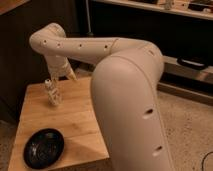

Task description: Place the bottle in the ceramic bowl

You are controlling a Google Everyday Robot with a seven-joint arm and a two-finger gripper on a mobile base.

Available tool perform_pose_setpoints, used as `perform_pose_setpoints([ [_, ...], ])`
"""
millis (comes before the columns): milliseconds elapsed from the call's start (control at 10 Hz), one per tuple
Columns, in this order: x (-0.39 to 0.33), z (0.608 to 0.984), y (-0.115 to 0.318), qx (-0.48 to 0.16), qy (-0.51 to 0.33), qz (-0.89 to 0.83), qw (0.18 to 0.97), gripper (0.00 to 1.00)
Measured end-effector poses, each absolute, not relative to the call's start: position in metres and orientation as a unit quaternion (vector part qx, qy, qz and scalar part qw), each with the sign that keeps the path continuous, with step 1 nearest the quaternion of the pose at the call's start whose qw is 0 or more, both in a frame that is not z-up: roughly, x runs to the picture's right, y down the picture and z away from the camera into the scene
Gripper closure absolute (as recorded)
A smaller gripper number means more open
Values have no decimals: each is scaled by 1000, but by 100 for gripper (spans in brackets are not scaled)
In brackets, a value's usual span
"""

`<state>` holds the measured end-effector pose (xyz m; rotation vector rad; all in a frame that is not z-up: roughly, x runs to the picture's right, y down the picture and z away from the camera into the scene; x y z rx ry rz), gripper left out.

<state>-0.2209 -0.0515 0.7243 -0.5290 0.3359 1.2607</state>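
The bottle (50, 91) stands upright near the far left edge of the table (75, 120), well apart from the black bowl (44, 148) at the near left corner. The gripper (56, 96) hangs higher than the bottle, its 2 fingers spread; whether they touch it I cannot tell. The arm (85, 47) reaches in from the right above the table.

Claw (57, 96) open, raised above bottle (49, 89) height; ceramic bowl (44, 148) well apart.
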Motion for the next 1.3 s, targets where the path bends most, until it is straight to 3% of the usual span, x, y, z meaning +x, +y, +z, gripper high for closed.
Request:
perform_pose_setpoints([
  [500,-263,749,-98,-272,115,553,779,35],
  [1300,-313,780,-78,-310,117,507,796,35],
])
